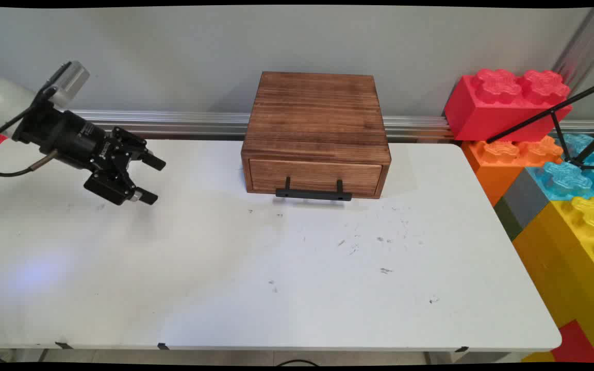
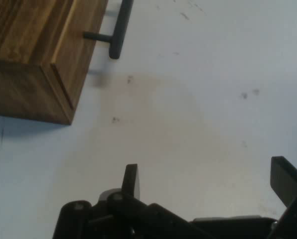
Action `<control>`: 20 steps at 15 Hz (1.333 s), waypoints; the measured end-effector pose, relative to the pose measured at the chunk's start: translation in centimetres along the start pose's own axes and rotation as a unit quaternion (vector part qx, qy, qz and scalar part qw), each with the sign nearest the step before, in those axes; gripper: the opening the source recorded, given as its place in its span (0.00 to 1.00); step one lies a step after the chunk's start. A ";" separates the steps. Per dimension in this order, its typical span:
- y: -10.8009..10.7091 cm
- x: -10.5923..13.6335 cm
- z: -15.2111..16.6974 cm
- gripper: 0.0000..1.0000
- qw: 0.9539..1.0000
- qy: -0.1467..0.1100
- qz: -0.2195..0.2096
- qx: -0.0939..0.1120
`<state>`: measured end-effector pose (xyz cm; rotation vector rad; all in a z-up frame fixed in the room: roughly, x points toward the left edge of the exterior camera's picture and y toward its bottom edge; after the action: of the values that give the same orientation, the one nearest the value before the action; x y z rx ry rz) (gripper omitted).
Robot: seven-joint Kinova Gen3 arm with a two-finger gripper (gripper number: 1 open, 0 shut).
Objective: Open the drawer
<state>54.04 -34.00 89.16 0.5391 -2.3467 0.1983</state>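
A white table (image 1: 276,288) fills the scene, its top scuffed with small dark marks, and a pale wall with a silver rail rises behind it. Nearest the camera, the table's front edge runs along the bottom of the main view with a few small black clips on it, too small to make out further. Over on the left, above the table's left part, hangs the black two-finger gripper (image 1: 151,179), tilted down and to the right, its jaws spread wide with nothing between them. The white arm behind it is cut off by the left edge, a black cable trailing off with it. In the hand view the two fingers (image 2: 131,180) rise from the bottom edge, the right one partly cut by the frame. Further back, well apart from the gripper, sits the brown wooden drawer box (image 1: 316,133) against the rail, its drawer shut and its black bar handle (image 1: 313,193) facing forward; the hand view catches only one corner of it. Off the table's right end stand giant toy blocks, red (image 1: 503,103), orange, blue and yellow, partly crossed by thin black tripod legs (image 1: 560,121).
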 end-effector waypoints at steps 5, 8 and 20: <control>0.2 3.7 1.1 1.00 1.000 0.016 0.005 0.009; 0.2 7.9 2.7 1.00 1.000 0.025 0.012 0.014; 0.3 22.8 13.9 1.00 0.997 -0.054 0.035 0.039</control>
<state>30.31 -45.15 94.33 0.5170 -2.4724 0.3008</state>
